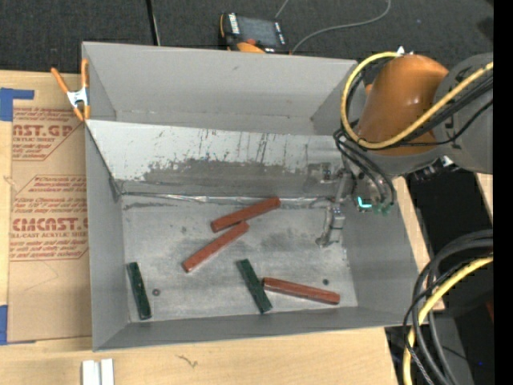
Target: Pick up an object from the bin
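Observation:
My gripper (329,229) hangs at the right side of the bin, close to the right wall, with its metal fingers pointing down above the floor; nothing shows between them. A red-brown bar (300,290) lies on the floor below it, near the front right. A dark green bar (254,285) lies just left of that one, at a slant. Two more red-brown bars lie in the middle, to the gripper's left: an upper one (245,214) and a lower one (215,248).
Another dark green bar (139,290) lies at the front left corner. The orange-covered arm with its cables reaches over the bin's right rim. The back half of the floor is bare scratched metal.

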`<state>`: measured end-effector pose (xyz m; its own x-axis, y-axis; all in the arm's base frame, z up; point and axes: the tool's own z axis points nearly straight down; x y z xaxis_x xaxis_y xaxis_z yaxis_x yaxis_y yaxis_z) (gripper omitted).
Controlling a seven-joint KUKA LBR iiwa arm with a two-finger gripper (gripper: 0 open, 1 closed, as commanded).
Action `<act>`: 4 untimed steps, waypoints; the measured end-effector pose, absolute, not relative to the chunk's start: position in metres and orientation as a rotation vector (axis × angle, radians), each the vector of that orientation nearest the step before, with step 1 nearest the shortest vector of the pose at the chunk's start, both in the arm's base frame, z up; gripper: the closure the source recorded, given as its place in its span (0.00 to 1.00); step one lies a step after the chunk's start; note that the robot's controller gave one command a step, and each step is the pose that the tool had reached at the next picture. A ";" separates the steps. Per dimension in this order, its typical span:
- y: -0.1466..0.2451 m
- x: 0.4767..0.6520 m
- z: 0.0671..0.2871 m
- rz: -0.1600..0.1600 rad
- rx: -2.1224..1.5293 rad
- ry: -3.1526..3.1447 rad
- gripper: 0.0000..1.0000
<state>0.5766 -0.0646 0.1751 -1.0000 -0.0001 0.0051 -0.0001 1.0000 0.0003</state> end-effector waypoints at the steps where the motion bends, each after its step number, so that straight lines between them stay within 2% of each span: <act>1: -0.046 0.542 0.098 -0.004 0.385 -3.113 0.00; 2: -0.008 0.479 0.093 -0.002 0.477 -3.111 0.00; 3: -0.070 0.498 0.068 0.003 0.355 -3.122 0.00; 4: -0.066 0.498 0.069 -0.001 0.365 -3.120 1.00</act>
<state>0.4976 -0.0662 0.0693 -0.9730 -0.2306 -0.0001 -0.2306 0.9730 0.0005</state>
